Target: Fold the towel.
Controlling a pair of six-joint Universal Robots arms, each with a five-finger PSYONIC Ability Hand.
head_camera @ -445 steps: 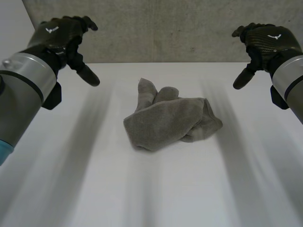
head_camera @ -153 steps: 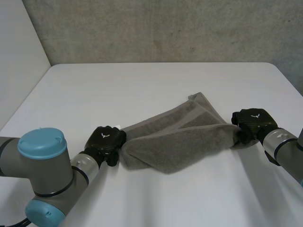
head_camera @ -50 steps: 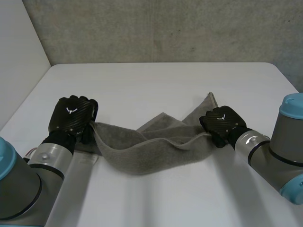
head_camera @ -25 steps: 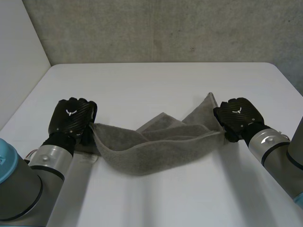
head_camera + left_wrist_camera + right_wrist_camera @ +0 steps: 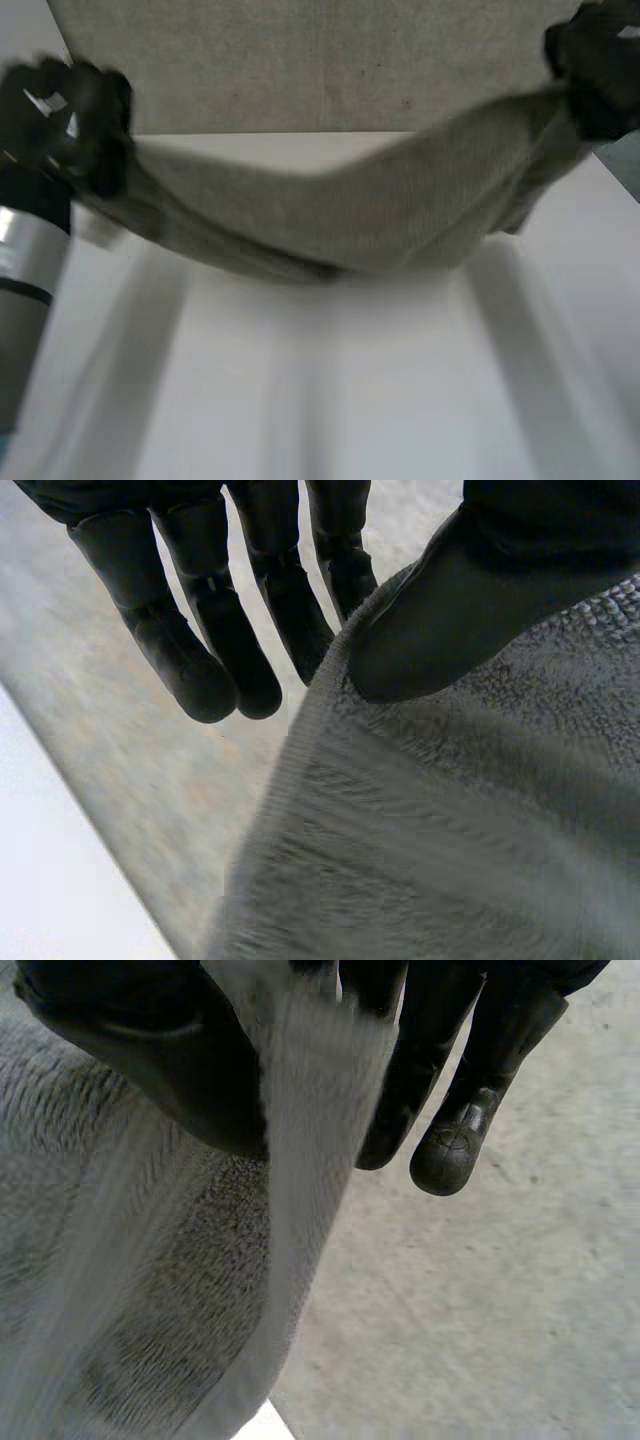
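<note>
The grey towel (image 5: pixel 350 215) hangs stretched in the air above the white table (image 5: pixel 330 400), sagging in the middle. My left hand (image 5: pixel 65 120) holds its left end high up. In the left wrist view the thumb (image 5: pixel 450 610) presses the towel's edge (image 5: pixel 430 810) against a finger. My right hand (image 5: pixel 595 65) holds the right end, raised to about the same height. In the right wrist view the thumb (image 5: pixel 150 1050) and fingers (image 5: pixel 450 1110) pinch the towel's hem (image 5: pixel 310 1160), and the cloth (image 5: pixel 120 1290) hangs down from the grip.
A grey concrete wall (image 5: pixel 320 60) stands behind the table. The table's back edge (image 5: pixel 300 135) shows just above the hanging towel's sagging middle.
Both hands have risen sharply off the table and moved apart, lifting the towel so that it now hangs spread between them. The right hand's grip has tightened.
</note>
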